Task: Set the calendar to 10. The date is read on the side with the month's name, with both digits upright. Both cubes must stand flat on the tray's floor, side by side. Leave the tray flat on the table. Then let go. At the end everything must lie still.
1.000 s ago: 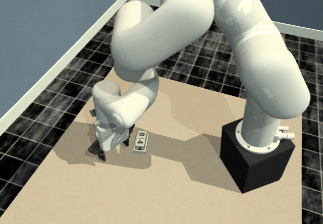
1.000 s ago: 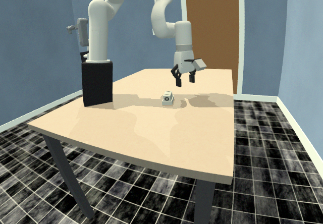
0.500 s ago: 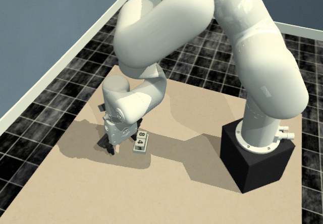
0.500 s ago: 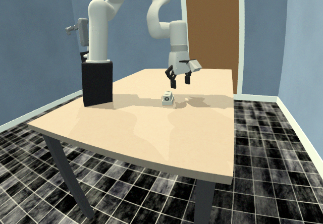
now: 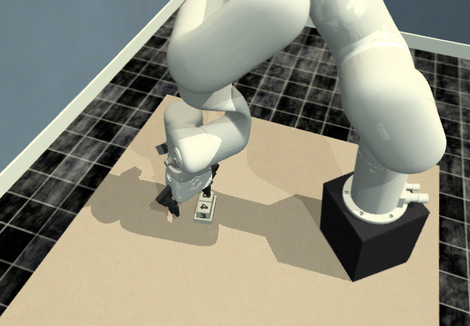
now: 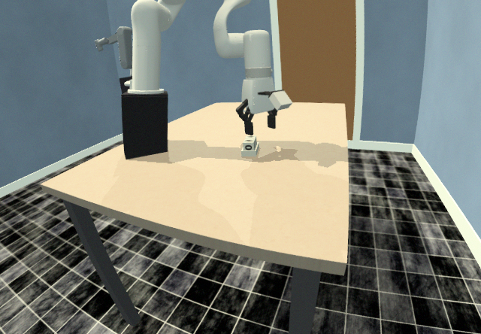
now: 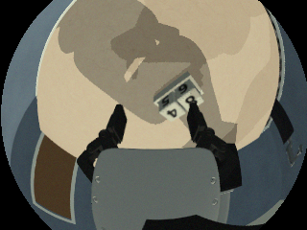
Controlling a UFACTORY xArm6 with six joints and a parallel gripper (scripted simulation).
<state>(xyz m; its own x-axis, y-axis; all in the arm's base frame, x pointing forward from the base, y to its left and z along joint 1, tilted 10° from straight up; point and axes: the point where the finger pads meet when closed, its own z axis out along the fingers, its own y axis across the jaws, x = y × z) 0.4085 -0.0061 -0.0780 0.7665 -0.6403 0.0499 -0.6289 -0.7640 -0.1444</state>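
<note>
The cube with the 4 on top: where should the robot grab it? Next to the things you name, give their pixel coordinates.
I'd come straight down and pinch its upper part across the tray's [image 5: 203, 222] [image 6: 248, 153] [image 7: 172, 87] long sides. The cube [image 5: 203, 207] [image 6: 250, 138] [image 7: 173, 113] sticks up above the rim, and its neighbour [image 5: 203, 197] [image 6: 249, 146] [image 7: 184, 89] blocks one other side.

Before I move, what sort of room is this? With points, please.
Probably a small robot workroom or lab: a robot arm [image 5: 235, 45] [image 6: 146, 50] bolted to a black pedestal [image 5: 341, 216] [image 6: 144, 124], a wooden-topped table [image 5: 132, 277] [image 6: 174, 190], and dark floor tiles.
</note>
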